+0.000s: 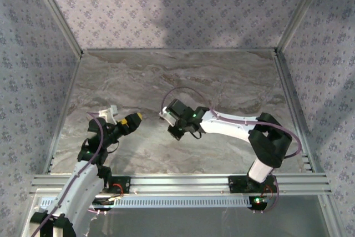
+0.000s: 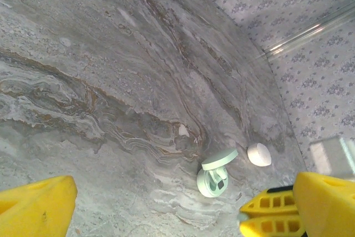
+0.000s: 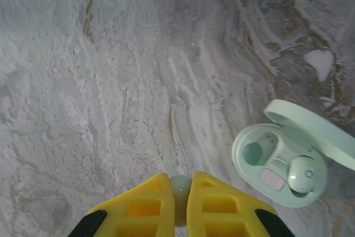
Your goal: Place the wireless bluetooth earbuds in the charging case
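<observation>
My right gripper [image 3: 180, 184] is shut on a pale mint earbud [image 3: 180, 192], pinched between its yellow fingers above the marble table. To its right the mint charging case [image 3: 277, 165] lies open with the lid [image 3: 319, 131] tipped back. A second earbud [image 3: 302, 175] sits in the case's right socket, and the left socket [image 3: 252, 154] is bare. The left wrist view has the same open case [image 2: 213, 180] ahead of my open left gripper [image 2: 166, 215], which holds nothing. In the top view the left gripper [image 1: 135, 118] hovers left of the right arm's wrist [image 1: 183, 117].
A small white oval pod [image 2: 259, 154] lies on the marble just beyond the mint case. Patterned walls and aluminium rails [image 1: 288, 23] close in the table [image 1: 222, 81] on three sides. Open marble stretches behind and to the right of the grippers.
</observation>
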`<state>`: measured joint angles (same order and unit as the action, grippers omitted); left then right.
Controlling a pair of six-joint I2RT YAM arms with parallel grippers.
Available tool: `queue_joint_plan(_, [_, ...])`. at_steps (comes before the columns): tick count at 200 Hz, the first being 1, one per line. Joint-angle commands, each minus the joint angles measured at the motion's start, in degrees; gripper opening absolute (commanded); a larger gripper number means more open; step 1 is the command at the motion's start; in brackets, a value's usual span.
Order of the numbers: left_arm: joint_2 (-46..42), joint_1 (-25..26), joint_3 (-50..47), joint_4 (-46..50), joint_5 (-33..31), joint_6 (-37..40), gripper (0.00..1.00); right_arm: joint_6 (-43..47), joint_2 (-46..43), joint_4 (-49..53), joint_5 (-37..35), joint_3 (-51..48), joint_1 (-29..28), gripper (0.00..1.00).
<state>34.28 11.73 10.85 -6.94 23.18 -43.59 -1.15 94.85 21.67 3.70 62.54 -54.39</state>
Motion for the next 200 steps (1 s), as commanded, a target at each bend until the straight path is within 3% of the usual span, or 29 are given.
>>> queue_joint_plan(1, [1.31,1.83,0.79,-3.33,0.93,0.86,1.00,-6.57,-3.56,1.26,6.47,-1.50,2.91,0.09])
queue_joint_plan(80, [10.64,15.95,4.88,-5.14,-5.51,7.06,1.00,-15.55,-11.38,-8.99,16.17,-12.03,13.68,0.11])
queue_joint_plan(142, [21.90,25.59,9.66,-6.75,-7.08,11.75,1.00,-19.88,-11.51,-17.51,17.13,-16.45,15.89,0.12])
queue_joint_plan(164, [20.20,26.84,9.20,-6.43,-9.15,12.46,1.00,-21.16,-11.07,-19.90,17.13,-17.06,15.81,0.12])
queue_joint_plan(200, [8.07,27.55,5.42,-4.57,-14.94,13.49,1.00,-23.77,-10.75,-24.63,15.87,-18.77,14.92,0.12])
